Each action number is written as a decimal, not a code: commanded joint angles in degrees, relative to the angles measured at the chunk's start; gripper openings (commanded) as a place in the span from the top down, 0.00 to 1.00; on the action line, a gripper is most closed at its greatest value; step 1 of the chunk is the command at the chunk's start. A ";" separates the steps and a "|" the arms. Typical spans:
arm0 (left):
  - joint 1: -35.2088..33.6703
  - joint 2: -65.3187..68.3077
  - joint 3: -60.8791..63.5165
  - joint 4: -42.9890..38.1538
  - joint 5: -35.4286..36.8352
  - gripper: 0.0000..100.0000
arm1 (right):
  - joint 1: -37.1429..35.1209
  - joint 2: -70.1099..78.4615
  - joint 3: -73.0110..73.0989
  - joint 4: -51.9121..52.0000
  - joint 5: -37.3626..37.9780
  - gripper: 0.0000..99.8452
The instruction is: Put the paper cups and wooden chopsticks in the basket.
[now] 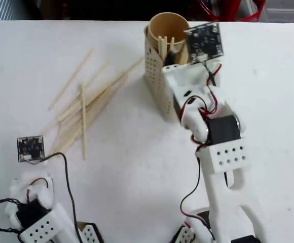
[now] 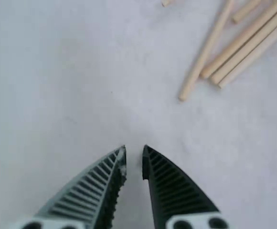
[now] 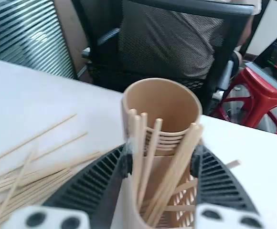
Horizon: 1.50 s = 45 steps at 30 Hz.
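A cream perforated basket (image 1: 156, 81) stands at the back of the table with stacked paper cups (image 1: 167, 28) inside it. My right gripper (image 3: 161, 155) hangs over the basket (image 3: 186, 202), open. Its fingers (image 3: 98, 179) flank a loose bunch of wooden chopsticks (image 3: 145, 152) that stands in the basket in front of the cups (image 3: 160, 107). More chopsticks (image 1: 86, 106) lie scattered on the table left of the basket. My left gripper (image 2: 133, 151) is low over bare table, slightly open and holding nothing, with chopstick ends (image 2: 234, 47) a short way beyond its tips.
The left arm (image 1: 35, 212) sits at the front left corner. The right arm (image 1: 223, 152) stretches from the front edge up to the basket. Behind the table's far edge stand a black chair (image 3: 176, 43) and a red stool (image 3: 258, 95).
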 commanded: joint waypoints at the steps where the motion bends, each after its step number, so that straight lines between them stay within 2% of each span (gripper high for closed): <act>1: 0.40 -0.48 -0.18 0.44 -0.44 0.92 | -8.13 1.98 -12.04 11.82 0.09 0.81; 5: 0.40 -0.48 -0.18 0.44 -0.44 0.92 | -15.25 10.33 -17.58 15.43 -0.35 0.81; 9: 0.40 -0.48 -0.18 0.44 -0.44 0.92 | -18.77 21.58 -20.13 15.25 -0.53 0.81; 11: 0.40 -0.48 -0.18 0.44 -0.44 0.92 | -19.47 27.91 -21.80 13.93 -2.29 0.81; 17: 0.40 -0.48 -0.18 0.44 -0.44 0.92 | -20.35 47.34 -29.27 4.70 -14.51 0.80; 21: 0.40 -0.48 -0.18 0.44 -0.44 0.92 | -20.26 59.21 -37.27 2.59 -15.03 0.81; 29: 0.40 -0.48 -0.18 0.44 -0.44 0.92 | -19.38 77.76 -55.56 12.00 -15.03 0.81; 37: 0.40 -0.48 -0.18 0.44 -0.44 0.92 | -20.00 94.02 -71.38 12.97 -15.74 0.80; 45: 0.40 -0.48 -0.18 0.44 -0.44 0.92 | -19.91 100.62 -82.46 19.82 -29.27 0.80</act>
